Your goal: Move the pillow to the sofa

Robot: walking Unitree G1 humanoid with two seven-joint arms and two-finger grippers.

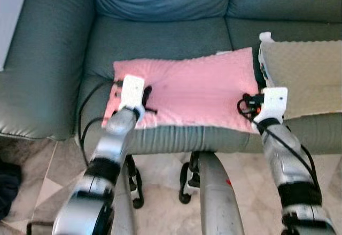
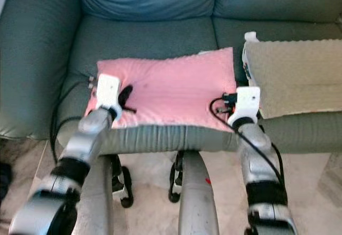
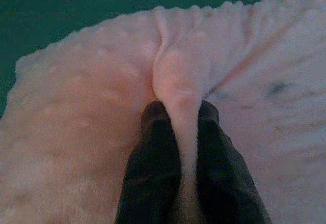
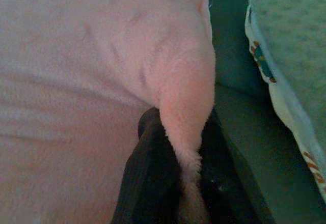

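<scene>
Jaws of the left gripper [image 1: 145, 100] and right gripper [image 1: 247, 104] each pinch a fold of the pink pillow [image 1: 187, 88] lying at the sofa [image 1: 160, 37] seat's front edge; releasing both together should leave it flat.

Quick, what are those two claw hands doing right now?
Left gripper: shut, pinching a fold of the pink pillow.
Right gripper: shut, pinching the pillow's corner, beside the beige cushion.
</scene>
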